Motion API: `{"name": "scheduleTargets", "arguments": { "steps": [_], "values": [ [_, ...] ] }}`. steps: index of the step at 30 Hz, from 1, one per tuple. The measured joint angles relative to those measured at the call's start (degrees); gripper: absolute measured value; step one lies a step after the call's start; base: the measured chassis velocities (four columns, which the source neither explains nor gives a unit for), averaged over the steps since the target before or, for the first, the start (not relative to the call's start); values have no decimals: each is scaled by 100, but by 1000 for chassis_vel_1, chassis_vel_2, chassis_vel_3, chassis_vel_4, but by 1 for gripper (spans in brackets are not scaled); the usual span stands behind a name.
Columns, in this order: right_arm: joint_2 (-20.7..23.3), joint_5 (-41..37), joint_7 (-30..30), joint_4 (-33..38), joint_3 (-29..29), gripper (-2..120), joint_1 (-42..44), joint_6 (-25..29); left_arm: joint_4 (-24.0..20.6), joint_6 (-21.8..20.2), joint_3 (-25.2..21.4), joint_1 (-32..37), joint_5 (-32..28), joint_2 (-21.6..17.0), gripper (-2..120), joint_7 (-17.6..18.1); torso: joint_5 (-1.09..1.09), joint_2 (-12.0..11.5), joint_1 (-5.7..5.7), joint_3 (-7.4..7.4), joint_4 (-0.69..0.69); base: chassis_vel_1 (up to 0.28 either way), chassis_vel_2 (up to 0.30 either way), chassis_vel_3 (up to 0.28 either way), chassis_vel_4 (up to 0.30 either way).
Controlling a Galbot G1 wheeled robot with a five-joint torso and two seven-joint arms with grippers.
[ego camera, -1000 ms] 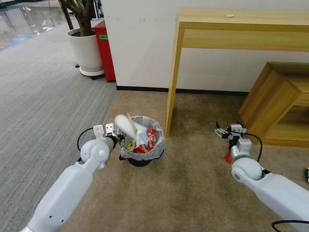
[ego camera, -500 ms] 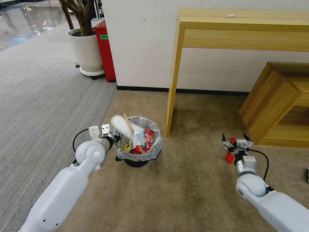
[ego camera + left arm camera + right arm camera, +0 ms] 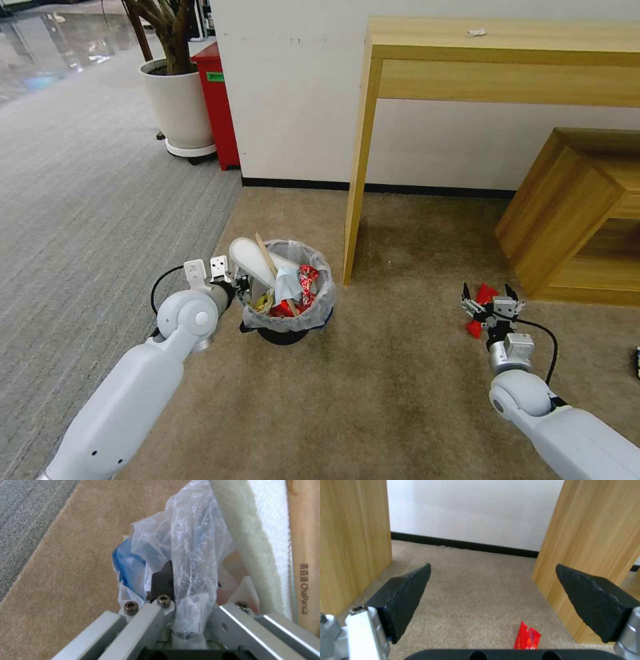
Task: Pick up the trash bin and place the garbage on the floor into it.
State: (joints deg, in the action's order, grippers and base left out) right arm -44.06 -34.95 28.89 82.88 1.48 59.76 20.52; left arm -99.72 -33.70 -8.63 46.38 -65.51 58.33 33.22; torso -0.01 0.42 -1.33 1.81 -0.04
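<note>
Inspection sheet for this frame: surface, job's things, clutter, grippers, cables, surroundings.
Surface: beige carpet.
Job's things: trash bin, bag-lined, full of litter; red wrapper on the carpet.
Clutter: small scrap on the wooden table.
Grippers: left gripper shut on the bin's rim and bag; right gripper open, by the wrapper.
Cables: black cables at both wrists.
Surroundings: plant pot, red box, wooden cabinet.

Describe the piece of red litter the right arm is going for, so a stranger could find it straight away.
Start at the tall light-wood table leg and cross the beige short-pile carpet toward the low wooden cabinet. Just short of that cabinet's near corner lies a small crumpled red wrapper, with the right gripper over it, fingers open. It is loose on the carpet, unlike the red scraps in the bag-lined black bin.
</note>
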Motion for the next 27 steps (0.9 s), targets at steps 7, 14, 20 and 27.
{"name": "scheduleTargets", "arguments": {
  "steps": [7, 14, 20, 27],
  "values": [
    [-4, 5, -41, -43, -23, 92, -22, 68, 54, 4, 4, -66, -11, 8, 0, -2, 0, 0, 0, 0, 1, 0, 0, 0, 0],
    [-6, 20, -90, -51, -12, 92, 7, 121, 110, 9, 22, -119, -12, 18, 0, -3, 1, 0, 0, 0, 2, -75, -75, 91, 89],
    [-6, 25, -97, -77, -11, 92, -5, 152, 123, 13, 33, -161, -34, 30, 0, -3, 0, 0, 0, 1, -2, -206, -195, 193, 179],
    [-31, 57, -97, -98, -38, 92, -6, 177, 110, 12, 22, -138, -37, 31, 0, 3, -1, 0, 0, 0, -1, -234, -245, 232, 241]
  ]
}}
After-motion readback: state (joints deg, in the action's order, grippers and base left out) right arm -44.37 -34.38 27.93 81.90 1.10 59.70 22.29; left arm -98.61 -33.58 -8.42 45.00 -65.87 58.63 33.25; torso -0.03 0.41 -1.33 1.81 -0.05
